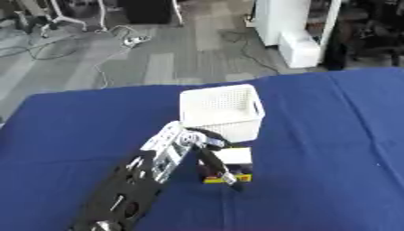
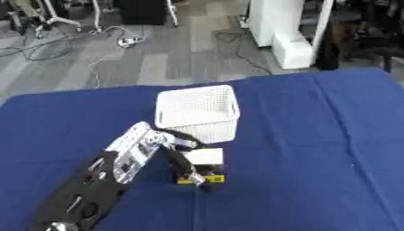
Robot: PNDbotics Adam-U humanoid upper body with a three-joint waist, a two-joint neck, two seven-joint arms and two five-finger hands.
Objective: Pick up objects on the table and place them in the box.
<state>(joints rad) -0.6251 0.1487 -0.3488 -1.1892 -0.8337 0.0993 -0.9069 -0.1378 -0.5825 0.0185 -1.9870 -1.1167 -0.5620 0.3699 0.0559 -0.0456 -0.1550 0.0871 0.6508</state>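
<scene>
The object about to be grasped is a small carton (image 1: 233, 163), white on top with a dark front face and a yellow strip along its base. It rests on the blue tablecloth (image 1: 315, 149) just in front of the white perforated basket (image 1: 221, 110), which stands upright with its mouth open and shows nothing inside. The left hand (image 1: 207, 151) reaches in from the lower left, its fingers spread open about the carton's left side and front, one dark finger running down across the front face toward the cloth. The carton appears not yet lifted. The short gap to the basket suggests only a brief raise over the near rim is required. The right hand shows in neither view.
</scene>
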